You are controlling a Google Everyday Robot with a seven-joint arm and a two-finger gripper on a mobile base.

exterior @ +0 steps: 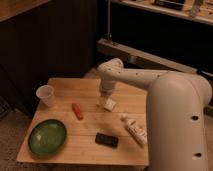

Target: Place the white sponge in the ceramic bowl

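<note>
The white sponge (pixel 108 104) lies flat near the middle of the wooden table (pixel 65 150). My gripper (pixel 104 100) hangs straight down over the sponge's left part, well above it. The dark green ceramic bowl (pixel 47 136) sits at the table's front left corner, well apart from the sponge and gripper. It holds nothing.
A translucent plastic cup (pixel 45 95) stands at the table's left edge. An orange carrot-like object (pixel 77 111) lies between the cup and the sponge. A black rectangular object (pixel 107 140) lies near the front edge. A white bottle (pixel 134 130) lies on its side at the right.
</note>
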